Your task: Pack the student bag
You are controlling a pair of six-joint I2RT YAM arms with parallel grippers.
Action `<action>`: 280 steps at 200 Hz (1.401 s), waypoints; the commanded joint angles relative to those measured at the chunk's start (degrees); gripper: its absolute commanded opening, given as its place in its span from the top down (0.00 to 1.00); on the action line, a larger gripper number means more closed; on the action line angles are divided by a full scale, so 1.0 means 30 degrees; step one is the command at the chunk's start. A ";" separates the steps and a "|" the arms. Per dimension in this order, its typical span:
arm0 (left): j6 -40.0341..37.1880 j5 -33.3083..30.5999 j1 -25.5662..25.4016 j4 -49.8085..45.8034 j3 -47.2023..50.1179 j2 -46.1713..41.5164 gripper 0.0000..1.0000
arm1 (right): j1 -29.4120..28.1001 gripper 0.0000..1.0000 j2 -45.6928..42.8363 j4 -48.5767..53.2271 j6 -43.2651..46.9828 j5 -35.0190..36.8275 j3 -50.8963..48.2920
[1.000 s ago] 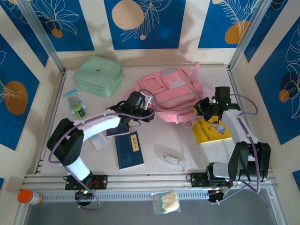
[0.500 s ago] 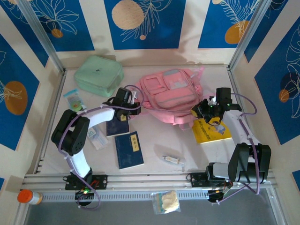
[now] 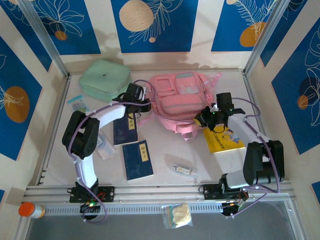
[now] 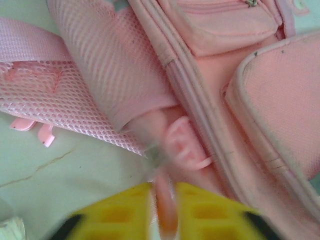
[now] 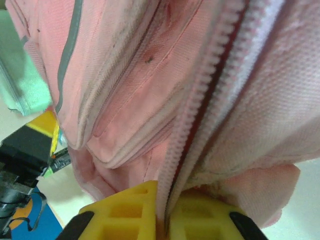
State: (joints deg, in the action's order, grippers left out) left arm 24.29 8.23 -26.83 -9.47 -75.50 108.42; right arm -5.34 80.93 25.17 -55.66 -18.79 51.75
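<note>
Item: student bag, pink fabric with grey-white panels; lies flat at the far middle of the table, front pockets up, between the two grippers; a pink strap trails off its near edge.

Left gripper: at the bag's left side; in the left wrist view its yellow fingers stand close together with a narrow pink strip of the bag between them, pinched; the view is blurred at the tips; mesh strap padding and a piped pocket edge lie just beyond.

Right gripper: at the bag's near right corner; in the right wrist view its yellow fingers are pressed together on the bag's zip seam, the pink zip teeth running straight into the gap between them.

Mint-green zip case: square, at the far left, near the bag but apart from it.

Yellow book: flat at the right, partly under the right arm, just beside the bag's near corner.

Dark blue booklet: flat, near middle, well apart from the bag; second dark blue booklet: just behind it, partly under the left arm.

Small tube: lying loose on the table, right of the nearer booklet.

Clear packet: at the left edge, near the case.

Orange-capped bottle and pale filled pouch: on the front ledge, off the table.
</note>
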 commanded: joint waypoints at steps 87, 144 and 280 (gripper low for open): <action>0.4406 -0.0531 -0.4439 -0.2133 0.3426 -0.8045 0.45 | 0.0875 0.39 -0.4042 0.4177 0.3455 0.0356 -0.1034; 0.6193 -0.3450 -1.0041 -0.0200 0.4103 -0.7955 0.40 | 0.4334 0.31 -0.6826 0.5596 0.4707 0.0234 -0.2888; 0.4187 -0.1217 -1.2767 0.2662 -0.1140 0.0229 0.37 | 0.7640 0.26 -0.9622 0.6959 0.3485 0.2266 -0.7361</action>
State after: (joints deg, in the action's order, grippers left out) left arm 39.72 2.68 -65.06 -2.09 -75.11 106.69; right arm 16.64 52.60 44.66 -42.68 -14.28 30.96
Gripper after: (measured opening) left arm 0.631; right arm 0.735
